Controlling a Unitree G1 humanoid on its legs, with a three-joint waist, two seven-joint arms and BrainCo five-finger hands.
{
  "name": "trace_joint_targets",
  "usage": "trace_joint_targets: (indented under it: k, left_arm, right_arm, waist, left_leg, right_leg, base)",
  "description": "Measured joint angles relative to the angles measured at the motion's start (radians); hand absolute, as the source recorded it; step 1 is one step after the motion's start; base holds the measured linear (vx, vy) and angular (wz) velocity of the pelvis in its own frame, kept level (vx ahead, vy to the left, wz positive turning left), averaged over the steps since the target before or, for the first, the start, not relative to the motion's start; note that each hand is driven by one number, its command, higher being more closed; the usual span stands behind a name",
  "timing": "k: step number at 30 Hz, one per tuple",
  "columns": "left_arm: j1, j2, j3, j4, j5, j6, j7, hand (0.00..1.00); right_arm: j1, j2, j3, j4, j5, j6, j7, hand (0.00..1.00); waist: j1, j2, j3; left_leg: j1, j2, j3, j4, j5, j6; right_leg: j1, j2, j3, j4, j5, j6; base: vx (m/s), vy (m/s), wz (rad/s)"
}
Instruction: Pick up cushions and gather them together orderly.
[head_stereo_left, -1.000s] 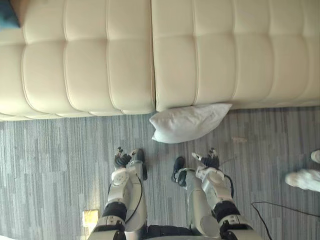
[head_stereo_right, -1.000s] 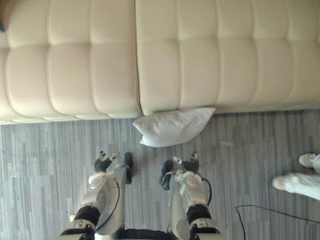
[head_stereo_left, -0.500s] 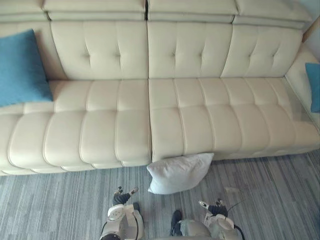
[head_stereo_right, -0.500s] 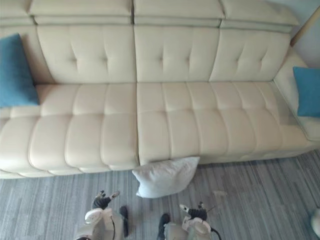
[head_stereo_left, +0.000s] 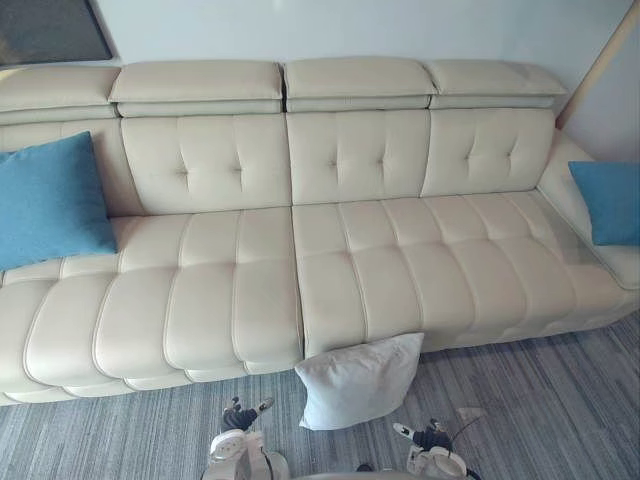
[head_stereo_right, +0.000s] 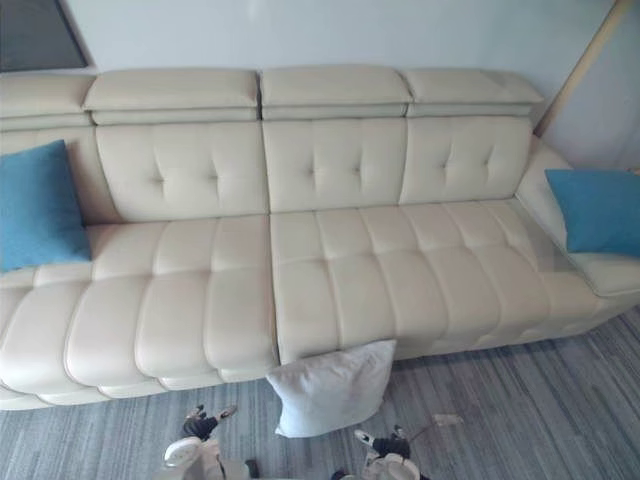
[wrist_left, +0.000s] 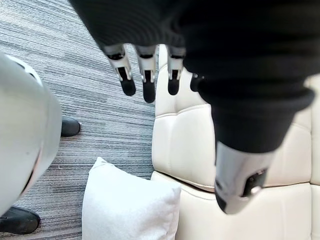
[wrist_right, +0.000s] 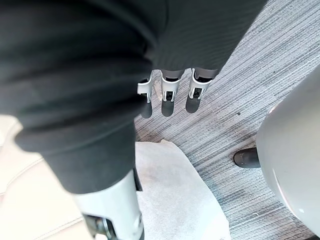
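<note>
Grey striped carpet (head_stereo_left: 540, 400) fronts the cream tufted leather sofa (head_stereo_left: 350, 270). My view has lifted, so all I must gather shows: left blue square cushion (head_stereo_left: 50, 205) and right blue square cushion (head_stereo_left: 608, 203) at the sofa's ends, white fabric cushion (head_stereo_left: 358, 380) on the carpet against its front. My left hand (head_stereo_left: 240, 418) and right hand (head_stereo_left: 430, 437) hang slack, empty.

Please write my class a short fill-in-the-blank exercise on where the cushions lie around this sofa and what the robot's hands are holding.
1. The white cushion stands on the ____, leaning against the front of the cream sofa.
2. The left-end cushion and the right-end cushion on the sofa are both ____ in colour.
3. The left hand and the right hand, fingers open, hold ____.
Missing words: floor; blue; nothing.
</note>
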Motion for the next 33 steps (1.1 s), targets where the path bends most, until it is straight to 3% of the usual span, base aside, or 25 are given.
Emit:
trace_joint_targets:
  k: [2,4,6,7,8,9,12,15,18,20,22,23,24,25,26,27,28,29,31,33]
  left_arm:
    - [0.000,0.003,0.000,-0.002,0.000,0.000,0.000,0.00]
    - [0.009,0.010,0.006,-0.010,0.000,0.000,0.000,0.00]
    - [0.019,0.032,0.007,-0.011,-0.001,0.008,0.002,0.00]
    - [0.021,0.039,0.005,-0.008,-0.001,0.011,0.002,0.00]
    - [0.028,0.064,0.002,-0.008,-0.002,0.013,0.001,0.00]
    - [0.026,0.076,0.000,-0.007,-0.001,0.014,0.002,0.00]
    - [0.010,0.076,-0.035,0.010,-0.005,0.013,0.003,0.00]
    - [0.002,0.077,-0.045,0.013,-0.004,0.013,0.004,0.00]
    - [-0.002,0.084,-0.056,0.020,-0.004,0.015,0.005,0.00]
    - [-0.016,0.093,-0.084,0.011,-0.007,0.011,0.005,0.00]
    - [-0.034,0.097,-0.117,0.006,-0.002,0.011,0.003,0.00]
    - [-0.040,0.093,-0.127,0.006,-0.003,0.008,0.003,0.00]
    - [-0.040,0.091,-0.130,0.005,-0.003,0.008,0.003,0.00]
    - [-0.037,0.082,-0.136,0.003,-0.003,0.007,0.002,0.00]
    - [-0.034,0.076,-0.139,0.002,-0.003,0.007,0.002,0.00]
    - [-0.031,0.076,-0.138,0.003,-0.004,0.006,-0.001,0.00]
    - [-0.035,0.078,-0.134,0.006,-0.003,0.006,0.000,0.00]
    - [-0.034,0.081,-0.124,0.004,-0.004,0.005,-0.003,0.00]
    - [-0.034,0.079,-0.102,-0.005,-0.012,0.003,-0.018,0.00]
    - [-0.027,0.073,-0.091,0.002,-0.022,0.007,-0.019,0.00]
  right_arm:
    - [-0.006,0.000,0.004,0.001,-0.001,0.001,0.001,0.00]
    - [-0.021,-0.007,0.001,0.008,-0.001,0.002,0.001,0.00]
    - [-0.040,-0.007,0.000,0.022,-0.002,0.002,0.000,0.00]
    - [-0.042,-0.007,0.000,0.030,-0.002,0.001,0.001,0.00]
    - [-0.050,-0.007,0.002,0.055,-0.003,0.002,0.001,0.00]
    - [-0.054,-0.010,0.002,0.062,-0.003,0.003,0.000,0.00]
    - [-0.080,-0.075,0.016,0.090,-0.003,0.005,-0.001,0.00]
    - [-0.085,-0.111,0.051,0.122,-0.003,0.013,-0.002,0.00]
    - [-0.088,-0.106,0.060,0.119,-0.002,0.015,-0.001,0.00]
    - [-0.093,-0.113,0.057,0.118,-0.001,0.015,-0.008,0.00]
    - [-0.104,-0.124,0.049,0.116,0.001,0.009,-0.022,0.00]
    - [-0.108,-0.131,0.048,0.118,0.001,0.010,-0.024,0.00]
    - [-0.111,-0.135,0.047,0.118,0.001,0.009,-0.024,0.00]
    - [-0.120,-0.148,0.040,0.118,0.001,0.008,-0.026,0.00]
    - [-0.125,-0.151,0.038,0.118,0.001,0.007,-0.026,0.00]
    - [-0.134,-0.146,0.032,0.118,0.001,0.005,-0.027,0.00]
    - [-0.137,-0.138,0.029,0.118,0.001,0.005,-0.027,0.00]
    - [-0.136,-0.117,0.028,0.116,0.001,0.003,-0.027,0.00]
    - [-0.135,-0.102,0.006,0.117,-0.002,0.004,-0.027,0.00]
    - [-0.110,-0.086,0.012,0.070,-0.003,0.004,-0.025,0.00]
  waist:
    - [0.007,0.003,0.003]
    - [0.011,0.012,0.008]
    - [0.012,0.018,0.023]
    - [0.013,0.017,0.026]
    - [0.015,-0.005,0.034]
    - [0.015,-0.009,0.036]
    - [0.011,0.011,0.044]
    - [0.011,0.019,0.050]
    - [0.003,0.022,0.063]
    - [0.001,0.019,0.089]
    - [-0.007,0.024,0.112]
    - [-0.006,0.013,0.124]
    - [-0.005,0.016,0.125]
    - [-0.005,0.030,0.128]
    - [-0.003,0.041,0.128]
    - [0.005,0.054,0.124]
    - [0.012,0.046,0.125]
    - [0.018,0.021,0.126]
    - [0.029,0.008,0.137]
    - [0.026,0.031,0.157]
  left_leg:
    - [-0.007,0.012,0.035,0.016,-0.009,0.000]
    - [-0.034,0.051,0.083,0.057,-0.021,0.006]
    - [-0.054,0.111,0.120,0.093,-0.032,-0.009]
    - [-0.057,0.122,0.120,0.106,-0.039,-0.020]
    - [-0.058,0.128,0.114,0.134,-0.055,-0.046]
    - [-0.061,0.132,0.105,0.142,-0.058,-0.050]
    - [-0.075,0.148,0.026,0.104,-0.036,-0.091]
    - [-0.069,0.168,0.034,0.051,-0.027,-0.109]
    - [-0.071,0.210,0.020,0.047,-0.011,-0.107]
    - [-0.101,0.216,0.000,0.121,0.027,-0.077]
    - [-0.173,0.203,-0.016,0.240,0.054,-0.027]
    - [-0.184,0.137,-0.039,0.243,0.003,-0.066]
    - [-0.187,0.109,-0.040,0.235,-0.013,-0.063]
    - [-0.194,0.026,-0.040,0.190,-0.026,-0.040]
    - [-0.190,-0.010,-0.042,0.136,-0.013,-0.025]
    - [-0.177,-0.042,-0.027,0.059,0.022,0.049]
    - [-0.169,-0.046,-0.028,0.045,0.031,0.035]
    - [-0.157,-0.061,-0.027,0.010,0.037,0.036]
    - [-0.132,-0.062,-0.004,0.020,0.009,0.064]
    - [-0.033,-0.039,0.005,0.055,-0.042,0.074]
  right_leg:
    - [-0.031,0.009,0.032,0.020,0.003,-0.001]
    - [-0.066,-0.005,-0.026,0.040,-0.034,0.000]
    - [-0.084,-0.104,-0.296,0.127,-0.055,-0.048]
    - [-0.081,-0.121,-0.312,0.136,-0.046,-0.057]
    - [-0.071,-0.153,-0.304,0.134,0.001,0.001]
    - [-0.073,-0.146,-0.301,0.135,-0.002,0.027]
    - [-0.104,-0.095,-0.304,0.140,-0.023,-0.009]
    - [-0.111,-0.053,-0.292,0.097,-0.021,0.009]
    - [-0.110,-0.022,-0.315,0.111,-0.042,-0.019]
    - [-0.107,-0.019,-0.332,0.135,-0.064,-0.037]
    - [-0.060,-0.027,-0.332,0.107,-0.061,-0.048]
    - [-0.046,-0.051,-0.330,0.093,-0.060,-0.048]
    - [-0.041,-0.058,-0.330,0.087,-0.060,-0.048]
    - [-0.027,-0.063,-0.325,0.069,-0.057,-0.044]
    - [-0.022,-0.056,-0.319,0.060,-0.055,-0.040]
    - [-0.020,-0.034,-0.298,0.037,-0.049,-0.029]
    - [-0.018,-0.032,-0.293,0.027,-0.044,-0.022]
    - [-0.019,-0.034,-0.281,0.001,-0.032,-0.014]
    - [-0.019,-0.052,-0.263,0.048,-0.041,0.001]
    - [-0.072,-0.104,-0.229,0.373,-0.058,0.018]
  base:
    - [-0.04,0.008,-0.59]
    - [-0.07,-0.023,-0.73]
    - [-0.07,-0.086,-0.66]
    - [-0.04,-0.133,-0.48]
    - [-0.02,-0.128,-0.25]
    - [-0.03,-0.180,-0.20]
    - [-0.04,-0.224,-0.12]
    - [0.00,-0.145,-0.21]
    - [0.11,-0.145,-0.03]
    - [0.10,-0.148,0.18]
    - [0.18,-0.146,0.21]
    - [0.17,-0.049,0.13]
    - [0.11,0.034,-0.12]
    - [0.12,0.084,-0.20]
    - [0.16,0.108,-0.37]
    - [0.11,0.076,-0.30]
    - [0.19,0.025,-0.27]
    - [0.20,0.018,-0.17]
    - [0.22,0.057,-0.26]
    - [0.17,0.101,-0.22]
